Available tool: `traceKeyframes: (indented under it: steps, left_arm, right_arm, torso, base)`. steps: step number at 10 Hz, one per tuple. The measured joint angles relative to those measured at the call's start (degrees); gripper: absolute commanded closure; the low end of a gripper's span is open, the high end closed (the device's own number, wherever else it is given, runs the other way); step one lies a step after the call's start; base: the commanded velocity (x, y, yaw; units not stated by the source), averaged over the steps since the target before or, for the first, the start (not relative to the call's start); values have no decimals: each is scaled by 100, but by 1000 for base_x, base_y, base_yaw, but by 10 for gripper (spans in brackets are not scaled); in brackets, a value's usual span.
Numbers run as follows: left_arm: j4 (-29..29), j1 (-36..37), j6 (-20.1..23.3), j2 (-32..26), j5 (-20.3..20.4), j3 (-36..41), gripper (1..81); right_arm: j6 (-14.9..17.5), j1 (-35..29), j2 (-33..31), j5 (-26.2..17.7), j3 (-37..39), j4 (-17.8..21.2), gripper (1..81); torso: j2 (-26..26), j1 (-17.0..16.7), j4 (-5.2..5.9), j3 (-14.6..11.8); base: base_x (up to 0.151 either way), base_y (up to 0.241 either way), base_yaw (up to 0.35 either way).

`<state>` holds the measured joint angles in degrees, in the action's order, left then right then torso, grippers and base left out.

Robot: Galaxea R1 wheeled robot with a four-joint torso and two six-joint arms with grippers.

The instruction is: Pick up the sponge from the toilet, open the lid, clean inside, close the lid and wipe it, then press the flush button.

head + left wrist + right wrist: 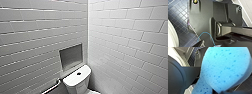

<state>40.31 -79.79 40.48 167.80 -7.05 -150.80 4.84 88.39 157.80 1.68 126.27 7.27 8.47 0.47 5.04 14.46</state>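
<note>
White glossy brick-tile walls [37, 37] are meeting in a corner ahead of me, with a grey recessed niche [70, 56] set into the left one. Low in the head view I'm seeing the white ceramic toilet [83, 81], boxy tank uppermost, and the small dark round flush button [79, 73] sitting in the middle of the tank top. A metal grab rail [51, 88] is running along the wall just beside the tank.

Over on the right wrist view, the bright blue, speckled, waisted sponge [224, 68] is looming right up against the camera. I'm reading the right gripper [220, 92] as clenched on its narrow end, since the sponge is hanging clear above dark floor tiles [245, 85]. Its long axis is running straight out from the jaws, broad end leading. So the right arm is the one carrying the cleaning tool.

The left gripper's jaws I'm not able to make out, released or clenched. Dark blue floor tiles [179, 15] are passing beneath that wrist.

Whether the bowl's cover is up or down, I'm not able to tell
</note>
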Motion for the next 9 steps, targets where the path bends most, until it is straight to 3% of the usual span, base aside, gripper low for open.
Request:
traceKeyframes:
  steps: [3, 9]
  left_arm:
    - [0, -1, 0, 0, -2, 0, 10]
    - [1, -33, -24, 2, -91, 2, 10]
  right_arm:
    - [0, 2, 1, -1, 0, 0, 811]
    - [-7, 20, 0, 2, 5, 1, 811]
  torso:
    - [0, 0, 0, 0]
    - [-5, 2, 0, 0]
  base:
    - [98, 0, 0]
    - [0, 0, 0]
